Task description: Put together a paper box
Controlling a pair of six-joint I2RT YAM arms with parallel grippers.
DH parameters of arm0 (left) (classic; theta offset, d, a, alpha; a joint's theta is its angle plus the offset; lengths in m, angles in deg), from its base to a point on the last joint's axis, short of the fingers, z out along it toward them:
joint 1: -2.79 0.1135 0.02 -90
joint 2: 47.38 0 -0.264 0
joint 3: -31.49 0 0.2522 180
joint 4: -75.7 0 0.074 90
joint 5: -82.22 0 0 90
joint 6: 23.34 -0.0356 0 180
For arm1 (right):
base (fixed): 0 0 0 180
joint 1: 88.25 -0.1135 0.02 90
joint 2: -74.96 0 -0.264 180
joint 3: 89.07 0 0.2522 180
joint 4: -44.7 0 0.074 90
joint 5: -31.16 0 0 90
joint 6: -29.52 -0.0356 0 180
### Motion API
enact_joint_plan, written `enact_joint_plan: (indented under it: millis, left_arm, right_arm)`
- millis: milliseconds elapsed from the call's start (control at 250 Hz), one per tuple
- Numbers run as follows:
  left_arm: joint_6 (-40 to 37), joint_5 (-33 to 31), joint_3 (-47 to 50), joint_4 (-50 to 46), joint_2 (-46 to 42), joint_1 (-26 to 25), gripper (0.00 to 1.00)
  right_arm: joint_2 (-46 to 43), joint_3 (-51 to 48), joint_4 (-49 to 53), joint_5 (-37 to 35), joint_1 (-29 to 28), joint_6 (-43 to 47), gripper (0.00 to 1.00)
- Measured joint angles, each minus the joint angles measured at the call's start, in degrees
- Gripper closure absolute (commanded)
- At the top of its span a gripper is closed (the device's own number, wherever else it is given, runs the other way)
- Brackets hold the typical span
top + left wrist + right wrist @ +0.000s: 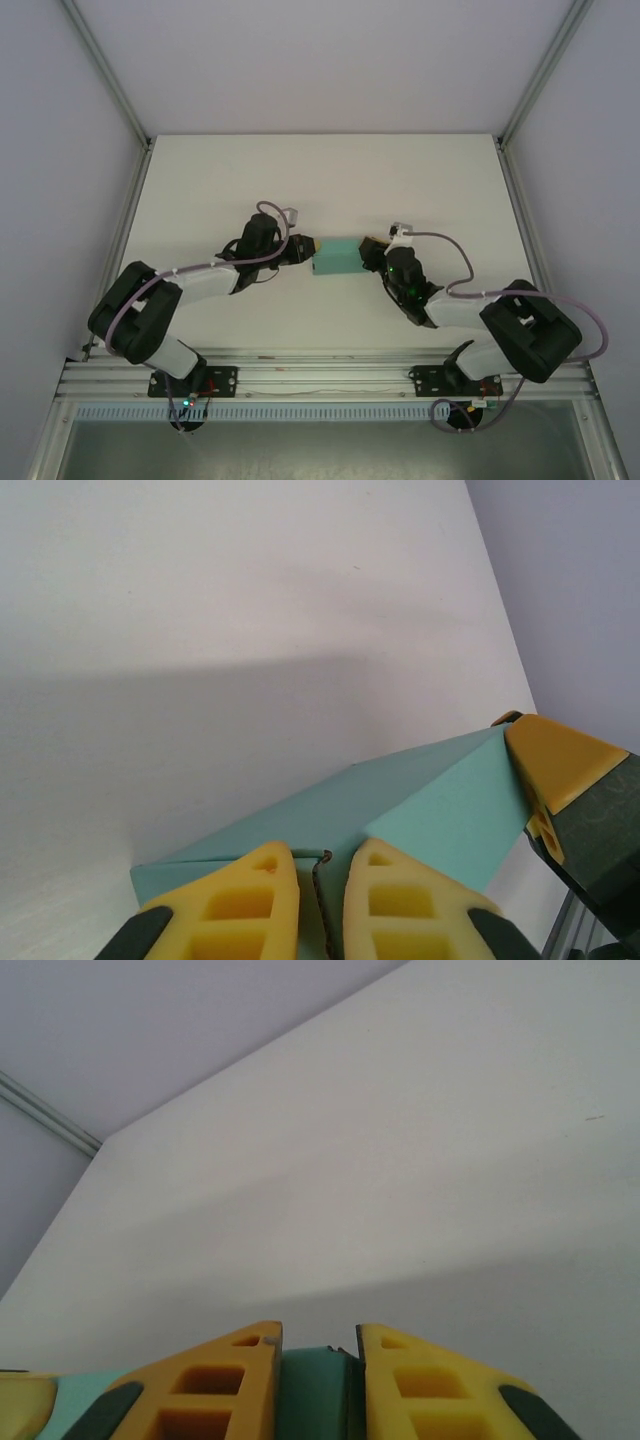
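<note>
Plainly, left tool [322, 854] and right tool [318, 1344] each clamp the teal paper box [338, 262].

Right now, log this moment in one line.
left gripper: shut on box | right gripper: shut on box | box: folded, held at both ends

tbl [400, 180]: white | paper box [338, 260] mid-tbl, resting/lifted unclear

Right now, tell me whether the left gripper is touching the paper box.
Touching. The left wrist view shows the left gripper closed on a thin card edge of the paper box.
</note>
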Motion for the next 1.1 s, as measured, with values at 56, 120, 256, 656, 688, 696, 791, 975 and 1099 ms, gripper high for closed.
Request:
enact_joint_plan:
  millis: [56, 120, 256, 656, 688, 696, 791, 975, 1099]
  left_arm:
    - [0.0, 0.1, -0.1, 0.9, 0.5, 0.1, 0.90]
    - [-0.1, 0.0, -0.5, 1.0, 0.6, 0.1, 0.85]
    - [-1.6, -0.7, -3.7, -2.5, 1.4, 0.2, 0.54]
    - [-10.7, -10.0, -18.6, -27.4, 1.9, -0.1, 0.00]
    - [-11.3, -11.0, -19.6, -28.6, 1.4, -0.1, 0.00]
    - [-11.3, -11.2, -19.8, -28.9, 1.3, -0.1, 0.00]
    - [-12.8, -14.5, -21.9, -31.6, -0.7, -0.1, 0.00]
    - [-14.9, -23.3, -23.4, -35.6, -6.7, 0.4, 0.00]
    - [-15.3, -28.1, -23.1, -37.9, -10.5, 3.0, 0.00]
  right_arm:
    - [0.2, 0.0, -0.3, -0.2, 0.2, 0.2, 0.86]
    - [-0.1, 0.6, 0.6, -0.5, 0.3, 0.5, 0.86]
    - [-2.1, 5.4, 10.2, -1.2, 0.6, 0.9, 0.71]
    - [-5.6, 24.5, 47.4, -1.6, 0.1, 6.6, 0.28]
    - [-6.1, 25.6, 48.5, -1.5, 0.1, 7.5, 0.23]
    - [-6.2, 25.9, 48.8, -1.5, 0.1, 7.9, 0.22]
    - [-6.9, 29.0, 51.2, 0.3, 0.3, 12.7, 0.07]
    - [-6.8, 33.8, 57.2, 13.0, 0.6, 33.2, 0.00]
    - [-4.8, 38.1, 64.2, 21.2, 0.6, 49.9, 0.00]
